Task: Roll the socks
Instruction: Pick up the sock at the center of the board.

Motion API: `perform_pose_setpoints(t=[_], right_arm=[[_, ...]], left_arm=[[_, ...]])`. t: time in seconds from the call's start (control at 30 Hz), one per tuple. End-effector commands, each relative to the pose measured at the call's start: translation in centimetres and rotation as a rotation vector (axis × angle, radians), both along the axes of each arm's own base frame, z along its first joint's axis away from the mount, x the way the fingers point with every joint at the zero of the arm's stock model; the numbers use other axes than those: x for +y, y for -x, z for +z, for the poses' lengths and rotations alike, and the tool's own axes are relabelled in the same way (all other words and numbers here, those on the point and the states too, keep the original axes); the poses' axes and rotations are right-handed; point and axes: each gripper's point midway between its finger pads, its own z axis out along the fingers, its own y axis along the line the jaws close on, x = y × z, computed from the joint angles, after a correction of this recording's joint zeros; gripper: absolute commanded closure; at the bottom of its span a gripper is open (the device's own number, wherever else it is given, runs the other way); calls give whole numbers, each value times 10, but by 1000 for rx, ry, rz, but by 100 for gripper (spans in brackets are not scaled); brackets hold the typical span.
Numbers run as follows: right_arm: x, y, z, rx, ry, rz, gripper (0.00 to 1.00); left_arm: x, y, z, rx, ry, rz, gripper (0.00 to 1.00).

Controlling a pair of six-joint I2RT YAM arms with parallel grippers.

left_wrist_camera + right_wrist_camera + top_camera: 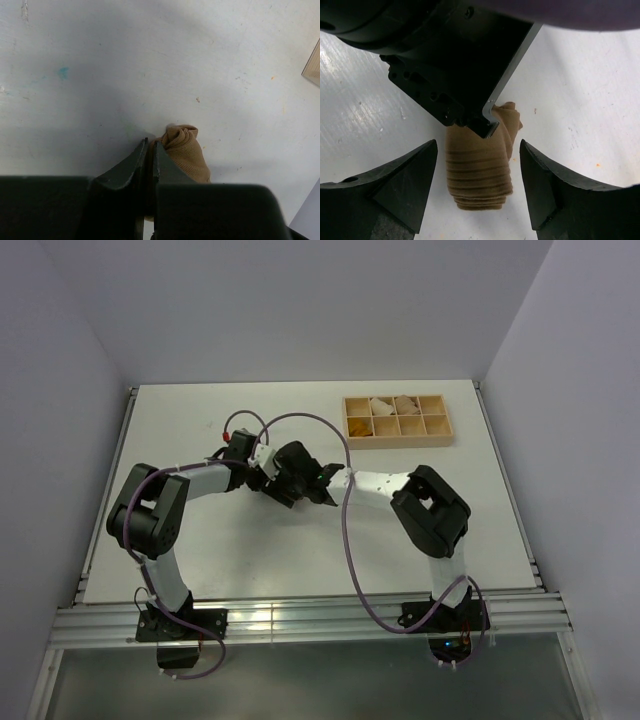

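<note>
A tan-brown sock roll (pixel 480 175) lies on the white table, its layered end facing the right wrist camera. It also shows in the left wrist view (pixel 187 152). My left gripper (pixel 150 142) is shut, pinching the roll's fabric at its far end, and its black body (pixel 450 60) covers that end in the right wrist view. My right gripper (pixel 479 150) is open, with one finger on each side of the roll and not touching it. In the top view both grippers, left (pixel 283 480) and right (pixel 318 483), meet at mid-table and hide the roll. A mustard-orange sock is in view in the tray.
A wooden compartment tray (pixel 436 419) stands at the back right, with pale bundles (pixel 383 405) in its rear cells. Its corner shows in the left wrist view (pixel 314 67). A purple cable (pixel 345 530) loops over the table between the arms.
</note>
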Motion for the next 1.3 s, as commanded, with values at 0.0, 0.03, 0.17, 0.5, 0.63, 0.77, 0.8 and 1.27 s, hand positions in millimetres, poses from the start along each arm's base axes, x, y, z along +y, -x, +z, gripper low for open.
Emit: perform_pose_setpoints(t=[0.0,0.03,0.17,0.5,0.63,0.77,0.8,1.27], right_arm=[[-17,18,-51,73,135,4,27],[-18,19,-55,82,141,1,27],[-15,33,-63,140,80,13,28],[-22,32,-57,184,-74,-43,28],[-27,27,-62,157,-38,-60,30],[-27,26,-67,136,13,-61,32],[-27,26,-68,131,25,-63,33],[-36,42,-89,188,131,-88,92]], left_arm=[[8,25,-23,99,-92,-39,100],[8,25,-23,99,-91,-40,100],[8,26,-23,92,-88,-43,100],[10,32,-30,102,-86,-40,100],[8,31,-30,106,-80,-43,100],[5,30,-28,105,-69,-54,100],[5,30,-28,104,-67,-54,100],[1,29,-13,88,-33,-52,99]])
